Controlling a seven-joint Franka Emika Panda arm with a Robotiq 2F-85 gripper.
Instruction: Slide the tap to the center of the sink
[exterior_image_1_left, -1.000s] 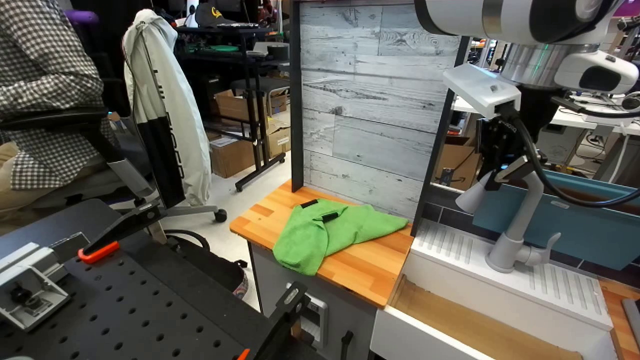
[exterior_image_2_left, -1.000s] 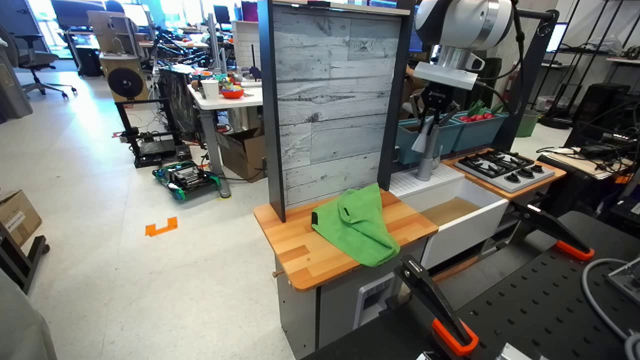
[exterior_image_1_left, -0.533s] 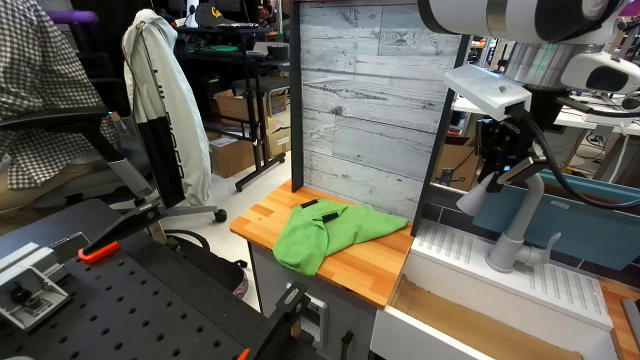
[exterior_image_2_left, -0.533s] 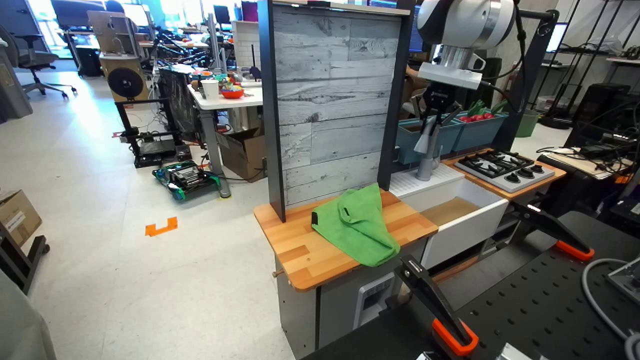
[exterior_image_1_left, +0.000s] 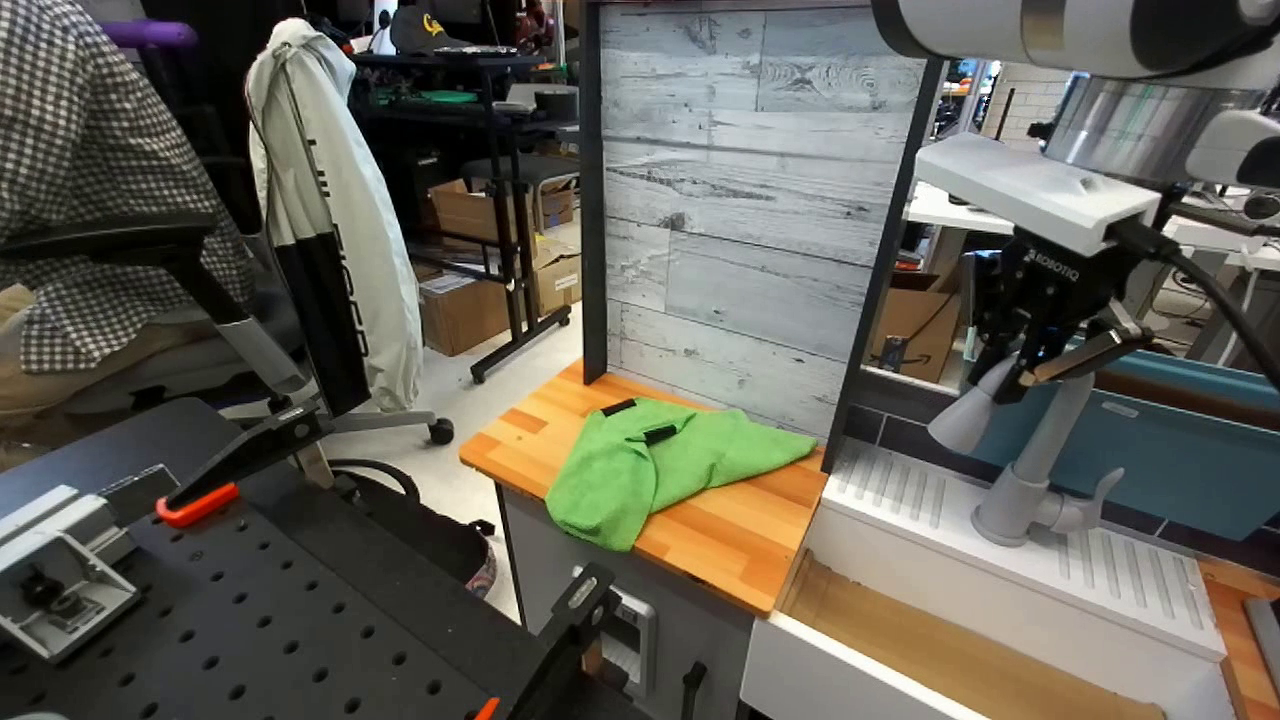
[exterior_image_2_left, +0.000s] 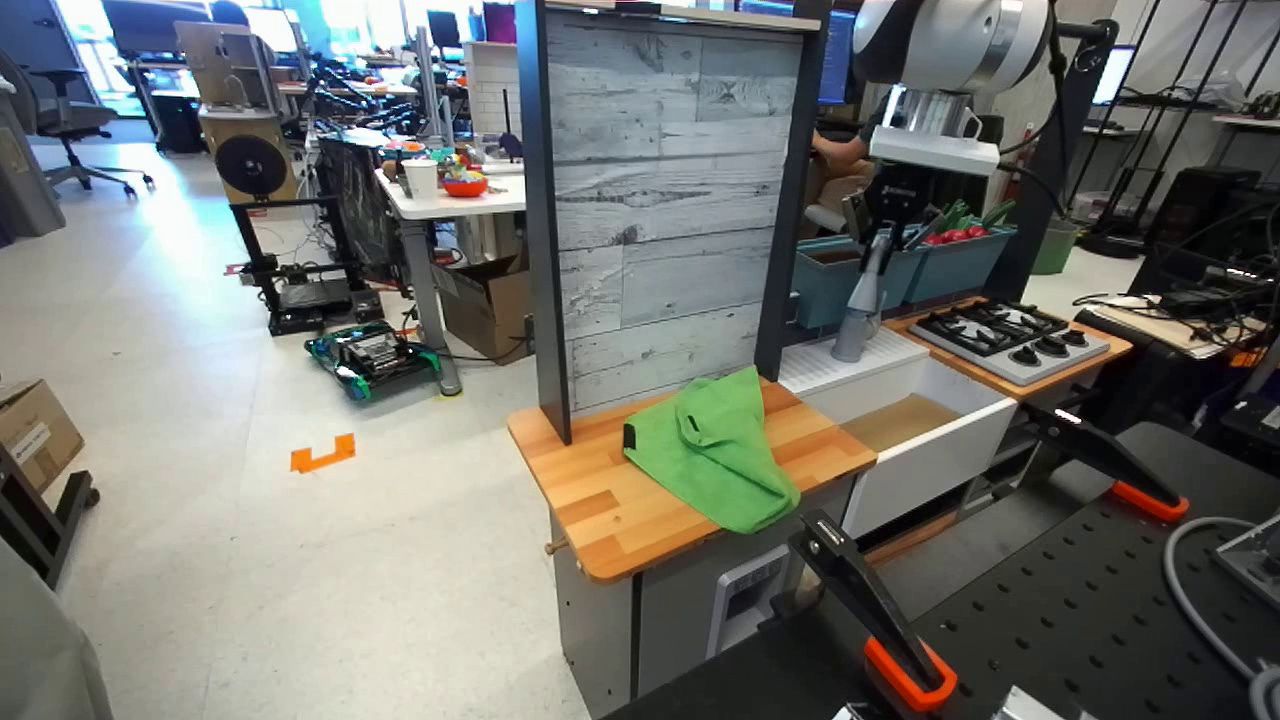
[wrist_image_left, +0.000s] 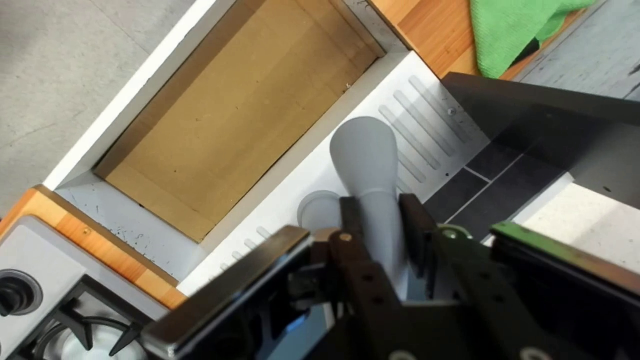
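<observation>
Into the white sink (wrist_image_left: 145, 85) we look, a brown panel (wrist_image_left: 225, 125) lying flat across its floor, and further back in an exterior view a teal bin (exterior_image_2_left: 958, 268) shows red vegetables (exterior_image_2_left: 957, 235) with green leaves. The gripper (wrist_image_left: 379, 202) is clamped on the spout of the tap (exterior_image_1_left: 1045, 435), whose base stands on the sink's ribbed back ledge. And round it swings: a second ago the spout's end hung beside the upright, and now it lines up in front of it in an exterior view!
</observation>
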